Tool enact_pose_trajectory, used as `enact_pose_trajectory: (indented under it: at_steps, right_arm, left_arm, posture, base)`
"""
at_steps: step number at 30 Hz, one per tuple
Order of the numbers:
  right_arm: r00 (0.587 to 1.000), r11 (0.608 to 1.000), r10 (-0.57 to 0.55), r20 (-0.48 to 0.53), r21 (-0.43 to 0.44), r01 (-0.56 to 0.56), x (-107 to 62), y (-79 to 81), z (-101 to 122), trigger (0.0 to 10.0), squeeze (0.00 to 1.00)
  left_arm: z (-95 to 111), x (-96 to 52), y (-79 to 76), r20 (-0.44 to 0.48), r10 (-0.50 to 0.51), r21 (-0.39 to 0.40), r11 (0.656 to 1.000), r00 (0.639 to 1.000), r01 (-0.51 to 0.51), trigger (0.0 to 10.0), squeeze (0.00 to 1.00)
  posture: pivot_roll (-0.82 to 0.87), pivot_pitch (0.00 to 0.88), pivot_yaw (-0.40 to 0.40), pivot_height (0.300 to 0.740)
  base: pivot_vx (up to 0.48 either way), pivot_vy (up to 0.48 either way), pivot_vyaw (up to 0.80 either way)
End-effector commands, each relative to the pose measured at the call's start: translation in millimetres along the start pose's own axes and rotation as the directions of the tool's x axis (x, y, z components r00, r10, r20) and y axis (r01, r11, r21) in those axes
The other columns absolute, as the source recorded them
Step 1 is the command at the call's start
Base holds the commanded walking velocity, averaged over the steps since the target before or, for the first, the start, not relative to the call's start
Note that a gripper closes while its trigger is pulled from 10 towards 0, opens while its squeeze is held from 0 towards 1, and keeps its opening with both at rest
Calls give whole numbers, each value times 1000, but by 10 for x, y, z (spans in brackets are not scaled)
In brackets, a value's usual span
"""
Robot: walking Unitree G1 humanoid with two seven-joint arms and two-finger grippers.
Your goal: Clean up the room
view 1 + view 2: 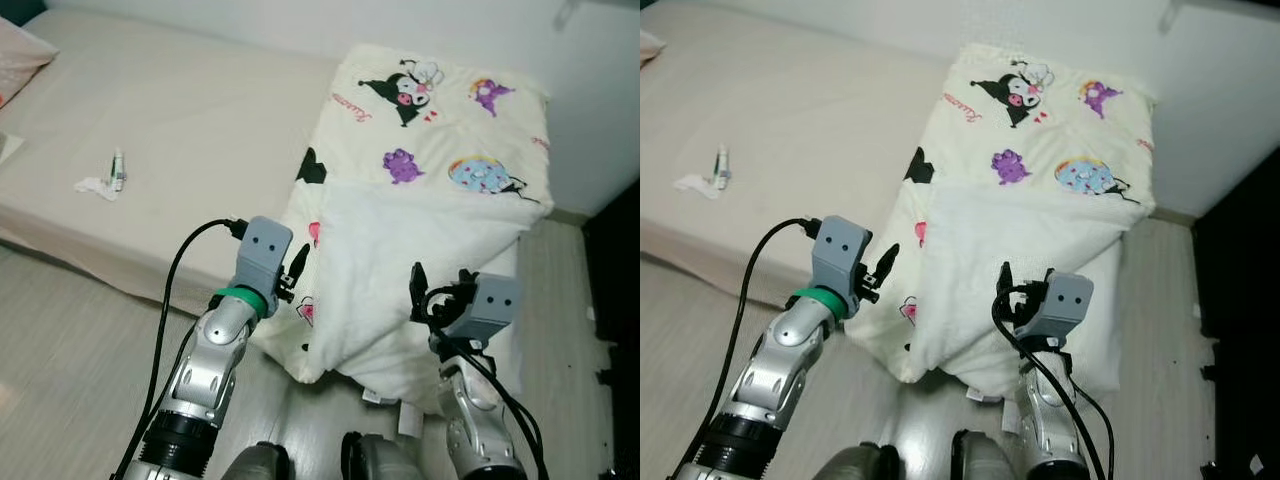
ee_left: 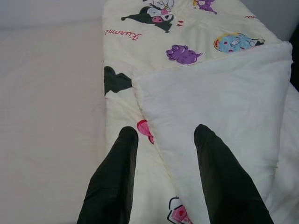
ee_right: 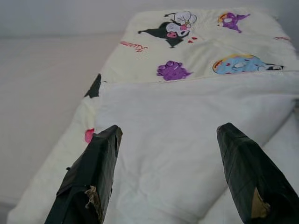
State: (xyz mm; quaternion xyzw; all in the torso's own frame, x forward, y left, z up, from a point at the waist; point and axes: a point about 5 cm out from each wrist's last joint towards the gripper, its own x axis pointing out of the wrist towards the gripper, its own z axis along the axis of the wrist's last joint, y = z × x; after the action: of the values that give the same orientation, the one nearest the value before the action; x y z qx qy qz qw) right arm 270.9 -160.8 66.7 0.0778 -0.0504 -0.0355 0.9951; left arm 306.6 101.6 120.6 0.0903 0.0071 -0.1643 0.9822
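Note:
A cream blanket (image 1: 440,130) printed with cartoon characters lies folded on the right end of the beige bed (image 1: 190,120). Its white fleece underside (image 1: 400,260) is turned over the near half and hangs past the bed's edge. My left gripper (image 1: 297,270) hovers open at the blanket's left edge; in the left wrist view the left gripper (image 2: 163,133) points along the fold with nothing between its fingers. My right gripper (image 1: 440,288) stands open over the white fleece near the front edge. In the right wrist view the right gripper (image 3: 170,133) is spread wide above the fleece.
A small tube (image 1: 118,168) and a crumpled tissue (image 1: 96,186) lie on the bed's left part. A pillow corner (image 1: 18,55) shows at the far left. Wooden floor (image 1: 70,340) runs before the bed, and dark furniture (image 1: 612,290) stands at the right.

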Motion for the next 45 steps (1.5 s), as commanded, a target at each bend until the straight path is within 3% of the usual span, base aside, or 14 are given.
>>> enact_pose_trajectory:
  at_steps: [1, 31, 37, 45]
  right_arm:
    - [999, 1000, -6, -36, -5, 6, -48, -16, -77, 10000, 0]
    - [999, 1000, 8, -35, -2, -8, -52, -2, -74, 10000, 0]
    - [986, 991, 133, 99, -15, -132, 267, 160, 324, 10000, 0]
    - [977, 978, 209, 32, 4, -209, 555, 316, 297, 10000, 0]
  left_arm:
    - [-63, -14, -2, -23, -1, -8, 1000, 1000, 1, 10000, 0]
    - [-118, -35, 0, -47, -5, 6, 1000, 999, 5, 10000, 0]
    - [-118, -35, -1, -49, -8, 7, 1000, 999, 9, 10000, 0]
    - [-106, -99, 4, -53, -10, 14, 1000, 999, 11, 10000, 0]
  posture:
    - [50, 61, 32, 701]
    - [52, 71, 39, 586]
    - [55, 76, 46, 556]
    - [108, 117, 48, 516]
  base:
    - [0, 0, 0]
    - [0, 0, 0]
    - [0, 0, 0]
    - [0, 0, 0]
